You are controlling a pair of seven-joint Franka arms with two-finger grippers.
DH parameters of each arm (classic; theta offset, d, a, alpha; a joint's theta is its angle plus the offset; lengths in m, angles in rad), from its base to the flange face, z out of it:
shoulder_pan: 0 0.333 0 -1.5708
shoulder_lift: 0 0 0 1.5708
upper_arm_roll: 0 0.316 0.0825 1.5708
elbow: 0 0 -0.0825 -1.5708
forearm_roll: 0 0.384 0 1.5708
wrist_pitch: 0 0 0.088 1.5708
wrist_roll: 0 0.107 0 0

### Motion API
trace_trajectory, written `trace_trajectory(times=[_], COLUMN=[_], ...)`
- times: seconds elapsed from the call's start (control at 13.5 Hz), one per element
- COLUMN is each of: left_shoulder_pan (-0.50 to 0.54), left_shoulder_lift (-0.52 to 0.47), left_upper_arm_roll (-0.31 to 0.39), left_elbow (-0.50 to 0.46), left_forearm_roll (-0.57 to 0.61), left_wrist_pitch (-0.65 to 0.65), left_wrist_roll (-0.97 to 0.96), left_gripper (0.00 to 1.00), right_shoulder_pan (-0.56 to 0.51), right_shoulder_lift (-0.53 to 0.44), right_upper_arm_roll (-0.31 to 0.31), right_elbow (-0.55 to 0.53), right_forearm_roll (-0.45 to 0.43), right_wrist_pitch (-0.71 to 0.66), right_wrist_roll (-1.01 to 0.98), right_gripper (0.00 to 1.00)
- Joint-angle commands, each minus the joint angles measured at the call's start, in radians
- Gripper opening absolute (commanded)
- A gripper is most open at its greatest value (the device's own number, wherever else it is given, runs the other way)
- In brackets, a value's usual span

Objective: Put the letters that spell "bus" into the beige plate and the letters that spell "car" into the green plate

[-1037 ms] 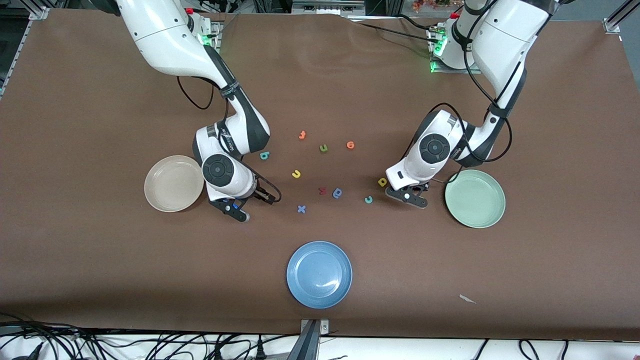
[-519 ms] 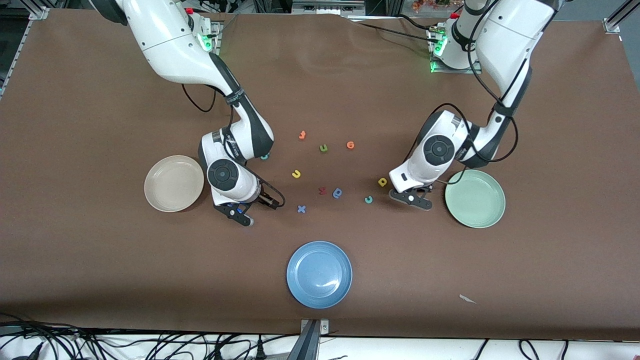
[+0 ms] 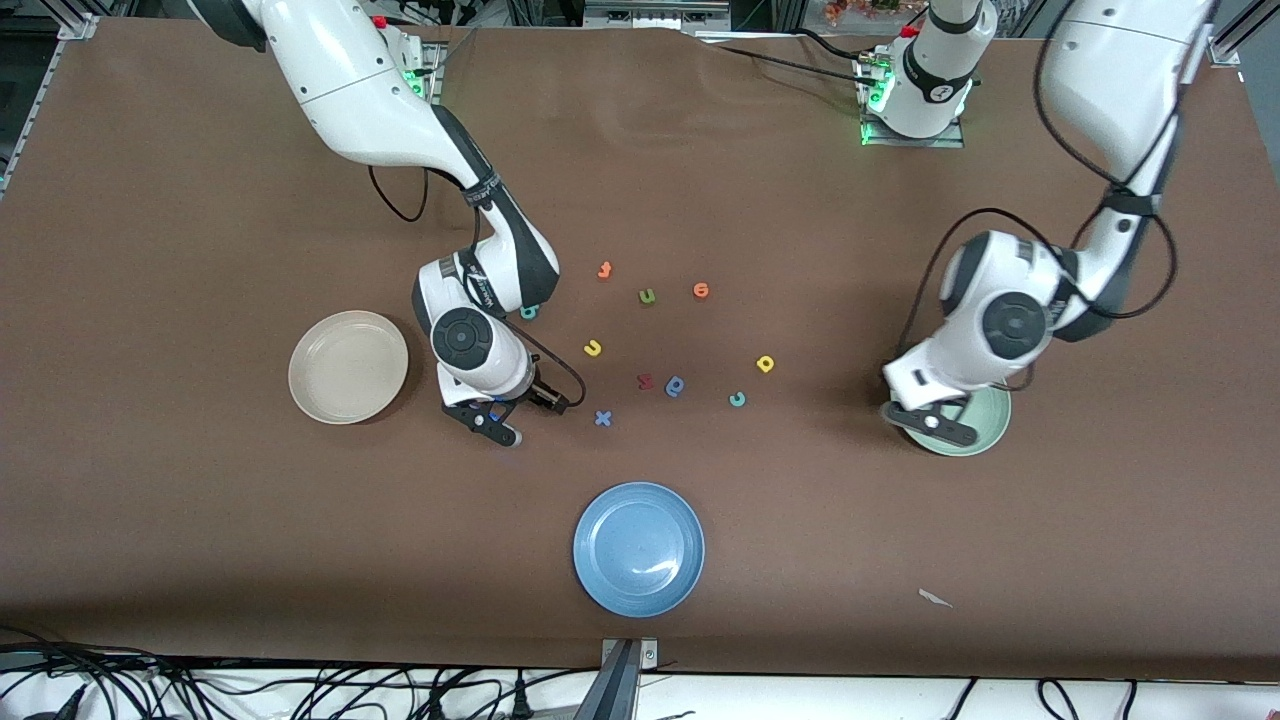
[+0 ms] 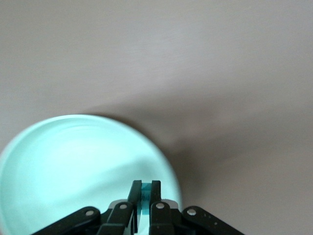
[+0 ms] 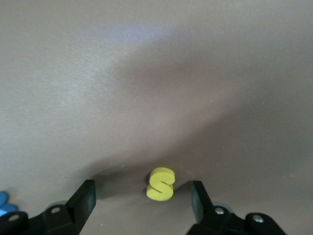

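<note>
Brown cloth (image 3: 200,520) is covering the whole table, creased near the arms' bases; cables are trailing along the white edge (image 3: 300,690) nearest the front cam. Left gripper (image 4: 145,195) is hanging over the green plate (image 3: 985,428), fingers clenched on a teal letter (image 4: 145,192). Right gripper (image 5: 142,196) is sitting low betw. beige plate (image 3: 347,366) & blue "x" (image 3: 602,418), fingers spread either side of yellow "s" (image 5: 160,184) on the cloth. Yellow "u" (image 3: 592,348), "a" (image 3: 765,364), lt-blue "c" (image 3: 737,399) are lying mid-table.

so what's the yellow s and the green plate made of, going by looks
Yellow s: probably foam, since it is thick, matte, with soft rounded edges and flat faces. Green plate: likely hard plastic or glazed ceramic, smooth and slightly glossy with soft highlights on its raised rim; the look can't settle which.
</note>
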Motion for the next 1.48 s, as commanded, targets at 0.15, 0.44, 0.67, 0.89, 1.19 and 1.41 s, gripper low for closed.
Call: trace_trajectory(times=[0.15, 0.44, 0.67, 0.89, 1.19, 1.41], left_shoulder_pan=[0.047, 0.041, -0.064, -0.149, -0.180, -0.191], left_shoulder_lift=[-0.006, -0.019, -0.011, 0.041, 0.131, 0.147], left_upper_arm_roll=[-0.019, -0.146, -0.197, -0.200, -0.201, -0.201], left_elbow=[0.001, 0.001, 0.004, 0.016, 0.015, 0.013], left_forearm_roll=[0.029, 0.017, 0.032, 0.144, 0.152, 0.152], left_wrist_pitch=[-0.013, -0.044, -0.039, -0.004, 0.112, 0.123], left_wrist_roll=[0.071, -0.039, -0.283, -0.303, -0.303, -0.303], left_gripper=[1.00, 1.00, 1.00, 1.00, 0.90, 0.75], right_shoulder_pan=[0.004, 0.004, 0.004, 0.004, 0.003, 0.003], right_shoulder_lift=[-0.069, -0.077, -0.078, -0.078, -0.078, -0.080], right_upper_arm_roll=[-0.007, -0.010, -0.010, -0.010, -0.015, -0.021], right_elbow=[-0.123, -0.123, -0.122, -0.122, -0.115, -0.115], right_forearm_roll=[0.014, 0.014, 0.014, 0.014, 0.008, 0.004], right_wrist_pitch=[0.088, 0.087, 0.086, 0.087, 0.089, 0.089], right_wrist_roll=[-0.050, -0.054, -0.052, -0.050, -0.052, -0.055], right_gripper=[0.82, 0.73, 0.63, 0.48, 0.48, 0.48])
